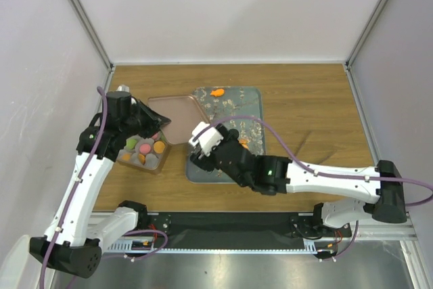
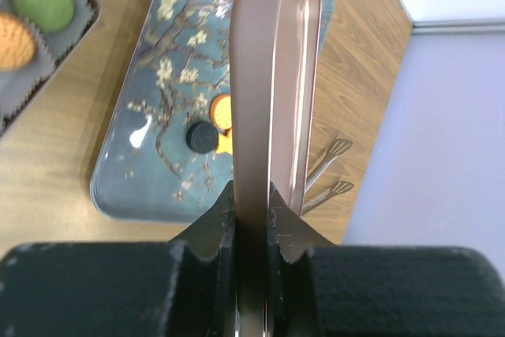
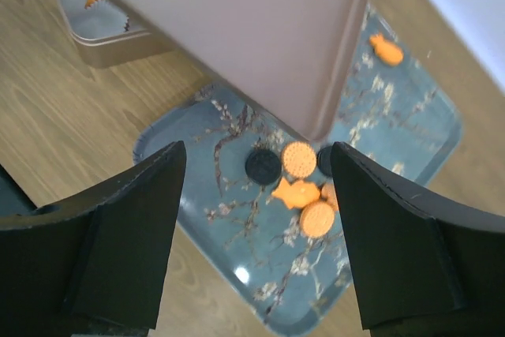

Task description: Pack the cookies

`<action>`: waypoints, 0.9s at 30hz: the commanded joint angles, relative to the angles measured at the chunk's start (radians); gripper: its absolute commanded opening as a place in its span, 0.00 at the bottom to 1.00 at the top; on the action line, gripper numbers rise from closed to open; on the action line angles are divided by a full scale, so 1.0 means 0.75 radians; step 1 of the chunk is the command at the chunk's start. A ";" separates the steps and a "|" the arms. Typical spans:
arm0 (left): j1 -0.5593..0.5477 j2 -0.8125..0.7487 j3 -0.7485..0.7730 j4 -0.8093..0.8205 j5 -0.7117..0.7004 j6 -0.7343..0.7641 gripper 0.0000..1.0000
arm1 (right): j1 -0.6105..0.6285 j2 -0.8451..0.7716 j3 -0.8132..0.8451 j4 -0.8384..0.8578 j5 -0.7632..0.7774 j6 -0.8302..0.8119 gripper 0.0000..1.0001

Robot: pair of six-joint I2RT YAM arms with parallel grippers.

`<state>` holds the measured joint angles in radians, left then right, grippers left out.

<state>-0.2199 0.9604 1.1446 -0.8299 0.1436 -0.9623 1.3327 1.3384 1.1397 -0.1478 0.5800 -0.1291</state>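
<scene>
My left gripper (image 2: 251,212) is shut on the edge of a rose-gold tin lid (image 2: 272,76) and holds it raised and tilted above the table; this shows in the top view too (image 1: 153,122). My right gripper (image 3: 260,219) is open and empty, hovering above the floral tray (image 3: 237,250). Below it lie a black cookie (image 3: 263,166), two round orange cookies (image 3: 299,159) and an orange fish-shaped one (image 3: 296,192). Another black disc is half hidden by the lid. A second fish-shaped orange piece (image 1: 217,91) lies at the tray's far end.
An open tin box (image 1: 143,160) left of the tray holds green (image 2: 41,1), orange, pink and other cookies in paper cups. Two small forks (image 2: 338,170) lie on the wood right of the tray. White walls close in the table on three sides.
</scene>
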 commanded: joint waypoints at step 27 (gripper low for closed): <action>0.009 0.004 0.106 -0.092 0.310 -0.171 0.17 | 0.105 0.271 -0.051 0.866 0.233 -0.951 0.24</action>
<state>-0.2195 0.9813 1.2079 -0.9363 0.3038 -1.0943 1.4124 1.5505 1.1027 0.3885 0.7341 -0.8074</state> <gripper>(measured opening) 0.173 0.303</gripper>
